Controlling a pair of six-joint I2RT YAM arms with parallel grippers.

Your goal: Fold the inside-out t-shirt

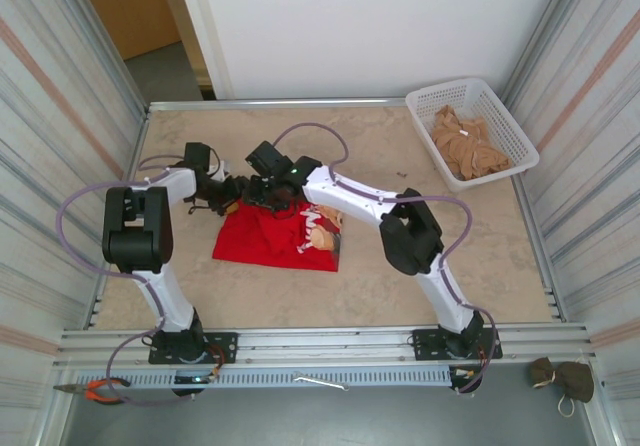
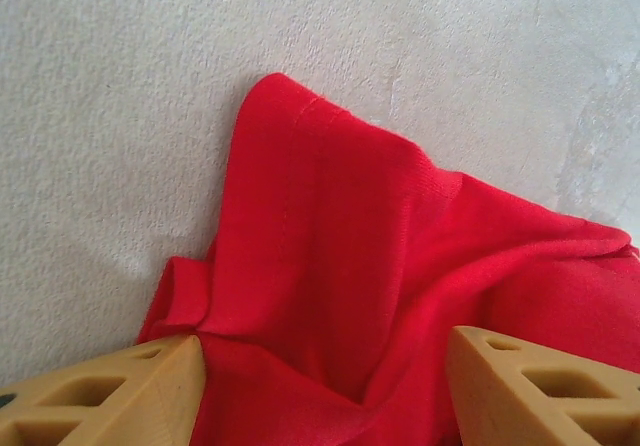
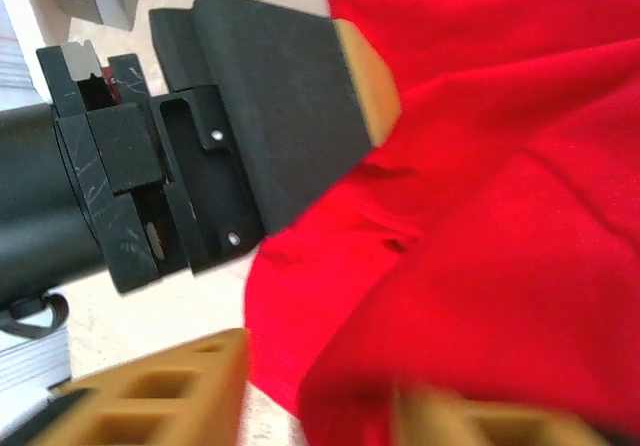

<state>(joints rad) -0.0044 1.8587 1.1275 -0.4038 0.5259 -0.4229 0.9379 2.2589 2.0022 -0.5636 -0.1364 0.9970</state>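
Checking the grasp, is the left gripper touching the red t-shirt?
Touching: in the left wrist view the t-shirt bunches against a finger of the open left gripper.

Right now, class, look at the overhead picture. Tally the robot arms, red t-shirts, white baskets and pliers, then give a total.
robot arms: 2 (left arm, right arm)
red t-shirt: 1
white basket: 1
pliers: 1
total: 5
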